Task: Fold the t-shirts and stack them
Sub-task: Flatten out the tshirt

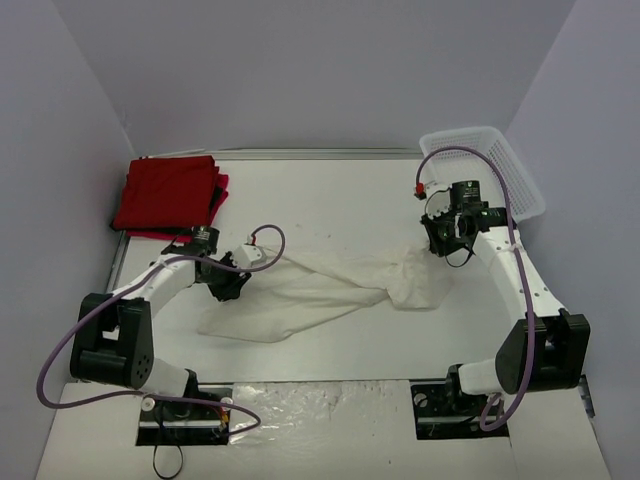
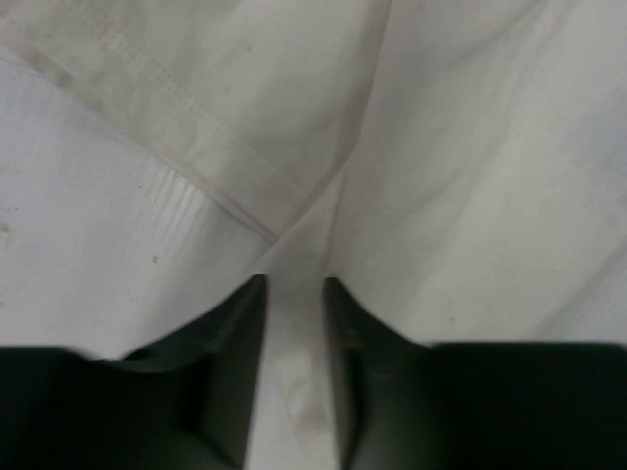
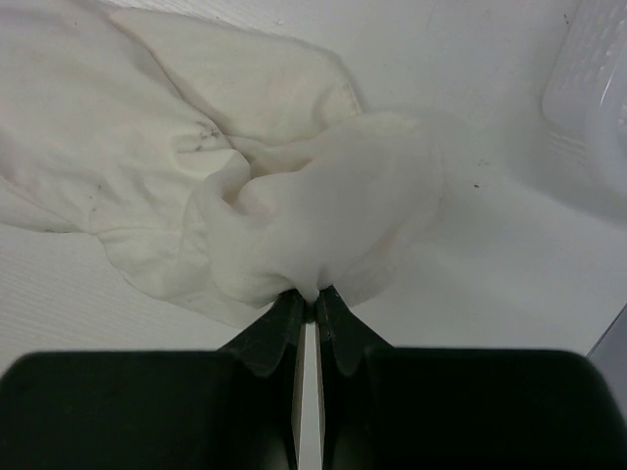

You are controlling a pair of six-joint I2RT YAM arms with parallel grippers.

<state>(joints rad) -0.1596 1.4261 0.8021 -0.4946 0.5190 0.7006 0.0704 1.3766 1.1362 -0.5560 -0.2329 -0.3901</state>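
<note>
Cream t-shirt (image 1: 300, 295): soft matt cloth, creased. Red shirts (image 1: 170, 195): matt cloth. Basket (image 1: 520, 185): white plastic mesh.

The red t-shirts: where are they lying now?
In the top view, the red t-shirts lie stacked at the far left of the table, beyond the left gripper.

We note even, diffuse overhead light in the top view; shadows on the table (image 1: 330, 190) are soft and faint. In the wrist views the left gripper (image 2: 294, 286) and right gripper (image 3: 308, 294) render as dark, defocused silhouettes. The cream-white t-shirt (image 3: 323, 215) is nearly overexposed, its folds washed out.
</note>
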